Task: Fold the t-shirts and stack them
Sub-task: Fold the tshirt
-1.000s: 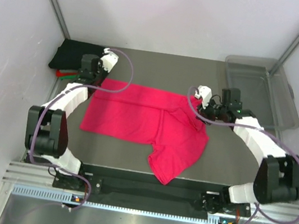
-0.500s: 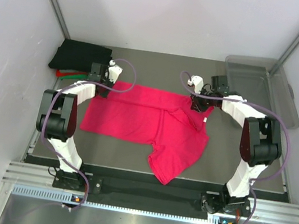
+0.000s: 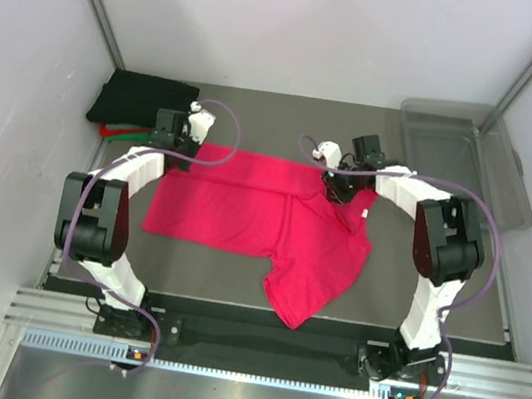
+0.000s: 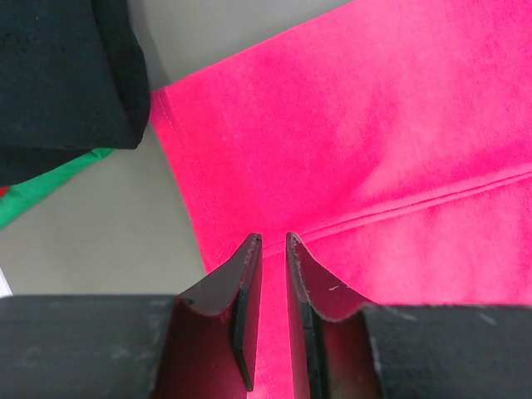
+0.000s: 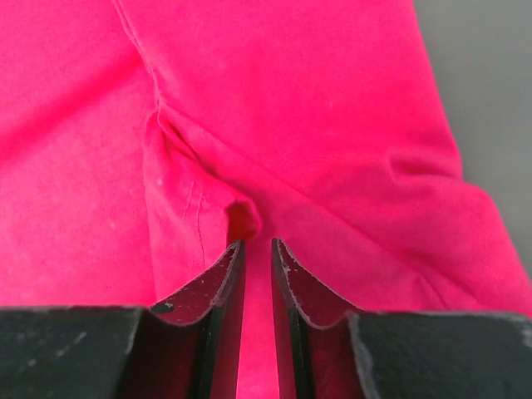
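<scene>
A pinkish-red t-shirt [image 3: 245, 206] lies spread on the grey table, with one part trailing toward the near edge. My left gripper [image 3: 184, 154] is at its far left corner. In the left wrist view [image 4: 269, 238] the jaws stand almost together with the shirt [image 4: 374, 125] below them. My right gripper [image 3: 338, 189] is at the far right part of the shirt. In the right wrist view [image 5: 255, 243] the jaws are just beside a small raised fold [image 5: 243, 220]. A folded black shirt [image 3: 145, 97] lies on red [image 3: 113, 130] and green [image 4: 50, 187] ones at the far left.
A clear plastic bin [image 3: 509, 198] stands at the far right corner. Grey walls close in the left, back and right sides. The folded stack sits close beside my left gripper, with the black shirt [image 4: 58, 75] just left of the pink shirt's edge.
Both arms have swung their elbows inward and upward. My right gripper has moved left onto the shirt and my left gripper has shifted slightly. The shirt's outline is unchanged.
</scene>
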